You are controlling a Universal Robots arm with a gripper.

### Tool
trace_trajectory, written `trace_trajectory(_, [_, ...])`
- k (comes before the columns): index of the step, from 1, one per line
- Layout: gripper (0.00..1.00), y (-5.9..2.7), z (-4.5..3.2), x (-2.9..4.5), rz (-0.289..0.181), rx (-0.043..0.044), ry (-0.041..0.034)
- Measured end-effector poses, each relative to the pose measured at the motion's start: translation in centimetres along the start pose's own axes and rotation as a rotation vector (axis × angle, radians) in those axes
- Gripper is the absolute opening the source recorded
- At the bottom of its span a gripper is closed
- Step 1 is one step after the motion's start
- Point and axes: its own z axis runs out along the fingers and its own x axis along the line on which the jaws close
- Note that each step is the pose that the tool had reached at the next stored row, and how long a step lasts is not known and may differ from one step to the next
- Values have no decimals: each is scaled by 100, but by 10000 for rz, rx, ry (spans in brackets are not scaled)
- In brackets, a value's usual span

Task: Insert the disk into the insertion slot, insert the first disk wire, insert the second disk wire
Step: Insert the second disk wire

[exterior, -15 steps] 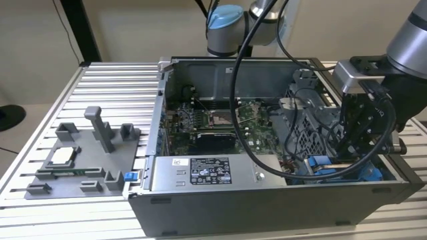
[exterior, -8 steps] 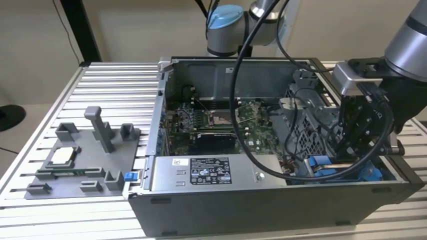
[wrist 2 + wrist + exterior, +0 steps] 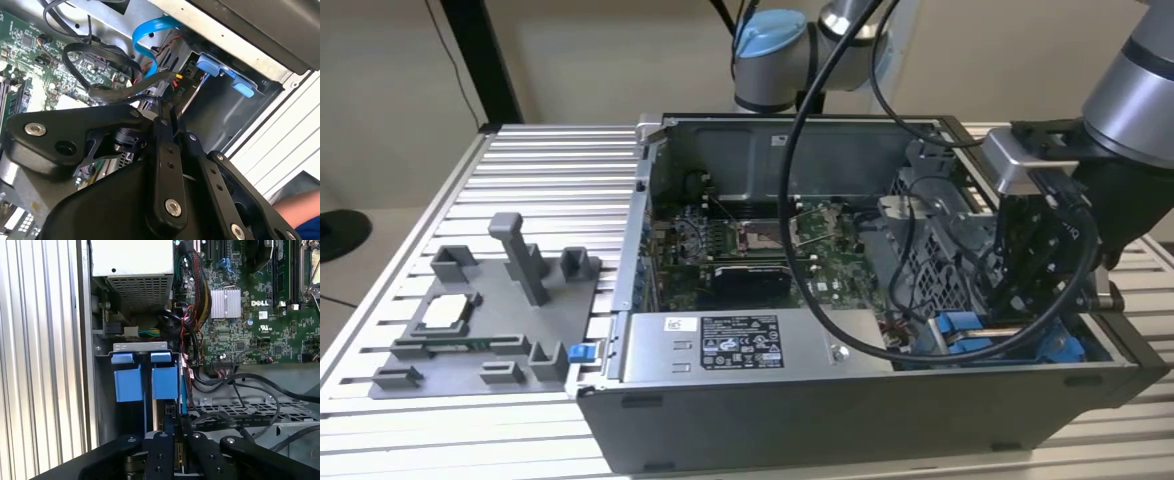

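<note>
Disk [image 3: 167, 412], seen edge-on in its blue carrier, sits upright inside the insertion slot [image 3: 140, 347] at the case's near corner, at about four o'clock in the exterior view. Two blue carrier tabs [image 3: 129, 383] face outward in the first wrist view. The claw [image 3: 176, 440] hangs just above the disk, its black fingers [image 3: 167, 165] drawn narrow, close together around a dark connector on a black wire [image 3: 125, 90]. A light blue cable [image 3: 150, 35] loops nearby. The open computer case [image 3: 854, 420] rests on a ribbed metal counter [image 3: 547, 170], beside a grey parts fixture [image 3: 480, 320].
</note>
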Motion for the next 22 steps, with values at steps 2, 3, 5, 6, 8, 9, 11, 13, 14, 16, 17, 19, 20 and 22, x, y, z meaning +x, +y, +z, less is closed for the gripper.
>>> trace_trajectory(2, [0, -1, 3, -1, -1, 1, -11])
trace_trajectory(3, [100, -1, 7, -1, -2, 1, -15])
trace_trajectory(5, [100, 0, -5, 0, -1, -2, -23])
trace_trajectory(6, [100, 1, -41, 1, -1, -3, -33])
trace_trajectory(8, [100, 4, -131, -4, -1, -3, -28])
trace_trajectory(9, [100, 5, -176, -4, 0, -3, -32])
trace_trajectory(11, [100, 8, -271, -7, 0, -2, -27])
trace_trajectory(13, [100, 10, -358, -10, 0, -3, -28])
trace_trajectory(14, [100, 11, -407, -11, -1, -5, -26])
trace_trajectory(16, [100, 14, -496, -14, 0, -13, -26])
trace_trajectory(17, [100, 16, -539, -14, 1, -19, -27])
trace_trajectory(19, [100, 17, -614, -17, -1, -37, -24])
trace_trajectory(20, [100, 18, -632, -17, 0, -43, -26])
trace_trajectory(22, [100, 18, -636, -17, 1, -45, -26])
